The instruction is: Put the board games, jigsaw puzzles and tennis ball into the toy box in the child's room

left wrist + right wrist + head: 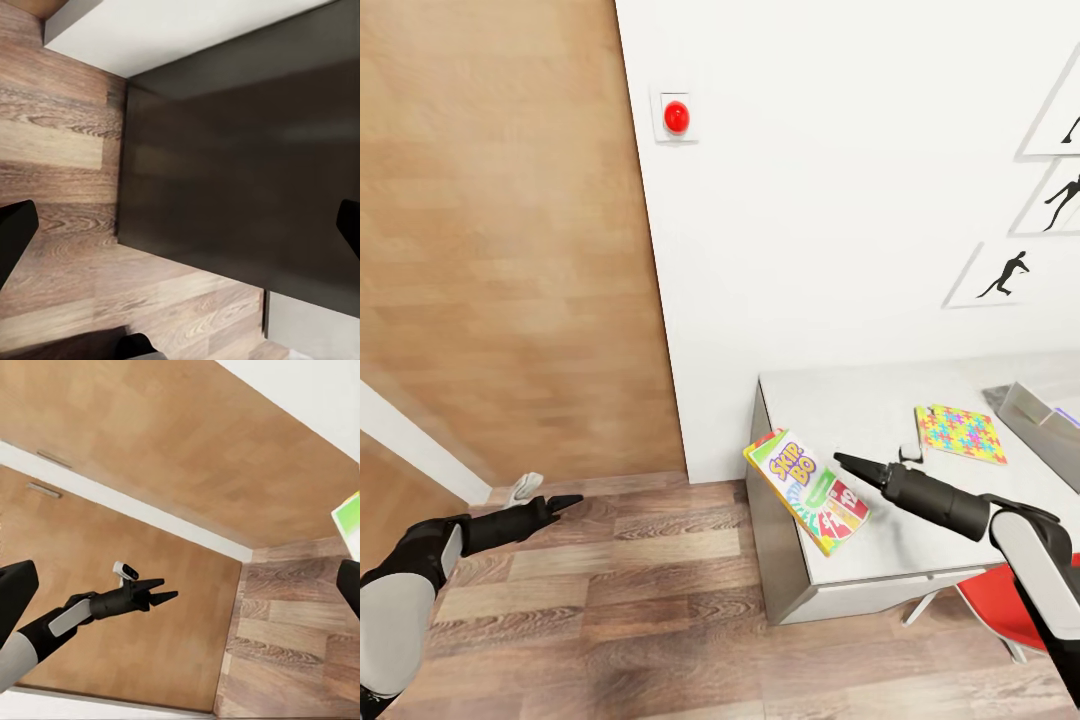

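A white-green-red Skip-Bo board game (807,490) lies slanted at the near-left corner of the pale grey table (840,400), overhanging its left edge. My right gripper (848,463) points at the box's right side, touching it or just above it. In the right wrist view its fingers stand wide apart and open, and a green-white corner of the box (348,519) shows beside one finger. A jigsaw puzzle (961,432) lies flat further right, next to the grey toy box (1032,410) at the picture's edge. My left gripper (567,500) hangs open over the floor.
A wooden door (500,230) fills the left, beside a white wall with a red button (676,117). A red chair (1010,612) stands under the table's front right. The table's dark grey side stands ahead of my left gripper (180,232). The small white object (908,455) above the table is my right arm's camera.
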Controlling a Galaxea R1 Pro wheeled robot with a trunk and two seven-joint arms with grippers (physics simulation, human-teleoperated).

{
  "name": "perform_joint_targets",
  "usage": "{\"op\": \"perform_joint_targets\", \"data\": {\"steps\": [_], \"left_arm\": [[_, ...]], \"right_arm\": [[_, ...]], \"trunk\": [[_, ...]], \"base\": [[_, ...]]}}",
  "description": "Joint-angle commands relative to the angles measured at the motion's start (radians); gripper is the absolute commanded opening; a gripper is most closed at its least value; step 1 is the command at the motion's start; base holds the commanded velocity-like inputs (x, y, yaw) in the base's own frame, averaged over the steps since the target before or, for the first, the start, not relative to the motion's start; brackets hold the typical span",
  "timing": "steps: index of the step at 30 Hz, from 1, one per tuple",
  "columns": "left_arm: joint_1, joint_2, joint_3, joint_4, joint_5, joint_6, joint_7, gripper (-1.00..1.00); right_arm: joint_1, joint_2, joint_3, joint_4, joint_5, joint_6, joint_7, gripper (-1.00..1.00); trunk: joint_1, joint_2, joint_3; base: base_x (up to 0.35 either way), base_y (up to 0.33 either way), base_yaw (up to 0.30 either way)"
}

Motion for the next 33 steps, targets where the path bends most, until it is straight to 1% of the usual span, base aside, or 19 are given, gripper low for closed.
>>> {"op": "perform_joint_targets", "data": {"steps": [1,8,9,12,18,28,32,33], "left_arm": [[-0.001,-0.001,0.008,-0.001,-0.009,0.008,-0.007,1.0],[-0.001,-0.001,0.008,-0.001,-0.009,-0.009,-0.007,1.0],[-0.001,-0.001,0.008,-0.001,-0.009,-0.01,-0.007,1.0],[-0.001,-0.001,0.008,-0.001,-0.009,-0.012,-0.007,1.0],[-0.001,0.0,0.008,-0.001,-0.009,-0.014,-0.008,1.0],[-0.001,0.0,0.008,-0.001,-0.009,-0.012,-0.008,1.0],[-0.001,-0.002,0.008,0.0,-0.009,-0.009,-0.007,1.0],[-0.001,-0.006,0.008,0.0,-0.009,-0.008,-0.006,1.0]], "right_arm": [[0.004,0.001,-0.001,-0.002,-0.001,0.005,0.003,1.0],[0.047,0.005,-0.001,-0.035,-0.001,0.003,0.025,1.0],[0.061,0.005,-0.001,-0.046,-0.001,-0.005,0.031,1.0],[0.077,0.005,-0.002,-0.061,0.0,-0.026,0.037,1.0],[0.088,0.006,-0.003,-0.07,0.0,-0.048,0.043,1.0],[0.09,0.008,-0.002,-0.076,-0.001,-0.052,0.052,1.0],[0.091,0.008,-0.002,-0.096,-0.002,-0.059,0.099,1.0],[0.092,0.008,-0.002,-0.102,-0.002,-0.074,0.134,1.0]], "trunk": [[0.001,-0.002,-0.002],[0.001,-0.002,-0.002],[0.001,-0.002,-0.002],[0.001,-0.002,-0.002],[0.001,-0.002,-0.002],[0.001,-0.002,-0.002],[0.001,-0.002,-0.002],[0.001,-0.002,-0.002]], "base": [[0.0,0.0,0.0],[0.0,0.0,0.0],[0.0,0.0,0.0],[0.0,0.0,0.0],[0.0,0.0,0.0],[0.0,0.0,0.0],[0.0,0.0,0.0],[0.0,0.0,0.0]]}}
